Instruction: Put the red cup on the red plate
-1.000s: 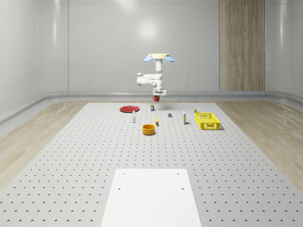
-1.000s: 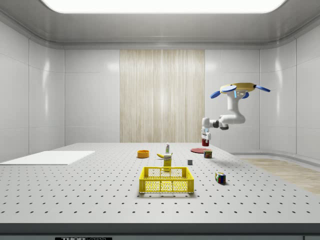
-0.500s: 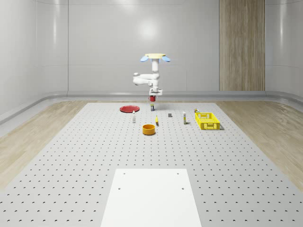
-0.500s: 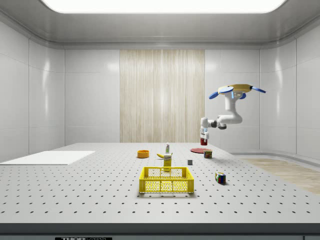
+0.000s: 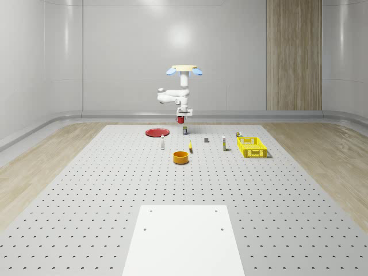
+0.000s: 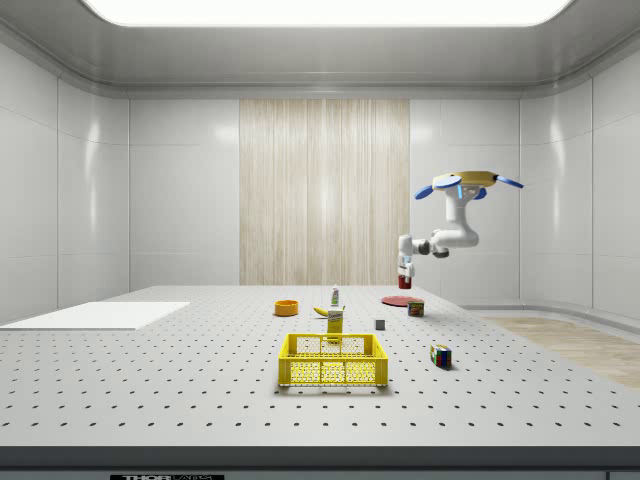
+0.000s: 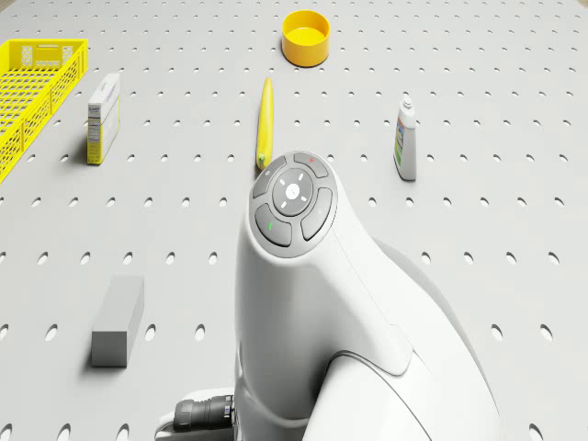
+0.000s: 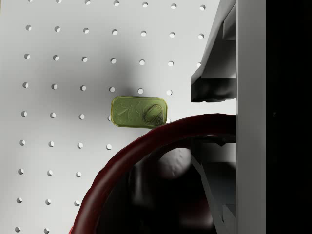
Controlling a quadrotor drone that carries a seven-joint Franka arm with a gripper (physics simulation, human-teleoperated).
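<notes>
The drone (image 5: 184, 69) hovers high over the far end of the perforated table (image 5: 115, 190), with its arm (image 5: 170, 95) bent out toward the whole-scene view's left and the gripper (image 5: 182, 115) hanging straight down in the air. The gripper is clamped on the cup (image 5: 182, 120): in the wrist view a finger (image 8: 214, 73) lies against the dark red rim of the cup (image 8: 146, 185), whose open mouth faces the camera. In the side view the gripper (image 6: 404, 270) carries the cup (image 6: 404, 282) clear above the table, higher than the things standing below it. The plate (image 5: 156, 132) lies flat on the table, off to the whole-scene view's left of the cup and lower; in the side view the plate (image 6: 396, 299) sits just under and near the cup. Just beyond the cup's rim in the wrist view is a green tin (image 8: 139, 111), standing upright on the table. The drone view looks down past the arm's white casing (image 7: 303, 276) on a yellow bowl (image 7: 306, 38), a banana (image 7: 265, 122), a small bottle (image 7: 405, 141), a carton (image 7: 103, 118), a grey block (image 7: 118, 321) and the corner of a yellow basket (image 7: 37, 87), all well apart from one another.
</notes>
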